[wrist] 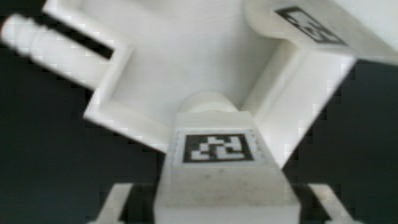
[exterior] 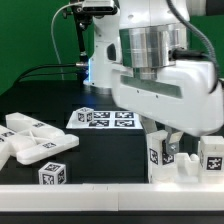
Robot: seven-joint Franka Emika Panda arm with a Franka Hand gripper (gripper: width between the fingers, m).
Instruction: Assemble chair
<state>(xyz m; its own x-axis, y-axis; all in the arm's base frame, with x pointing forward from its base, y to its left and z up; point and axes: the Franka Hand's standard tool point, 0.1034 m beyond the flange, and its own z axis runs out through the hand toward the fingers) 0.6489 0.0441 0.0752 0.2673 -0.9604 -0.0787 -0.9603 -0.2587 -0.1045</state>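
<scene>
The chair is in loose white tagged pieces. My gripper (exterior: 166, 150) hangs low at the exterior view's right, near the front rail. It is shut on a white post (wrist: 221, 150) with a marker tag on its face, and one finger (wrist: 128, 200) shows on each side of the post. The post also shows in the exterior view (exterior: 157, 153). Its far end meets a broad white chair panel (wrist: 267, 80) that carries its own tag. A second tagged piece (exterior: 212, 155) stands just beyond, at the exterior view's right edge. The joint between post and panel shows in the wrist view.
A pile of white chair parts (exterior: 28, 140) lies at the exterior view's left, with a small tagged block (exterior: 52, 173) in front of it. The marker board (exterior: 105, 118) lies at mid table. A white rail (exterior: 100, 192) runs along the front edge.
</scene>
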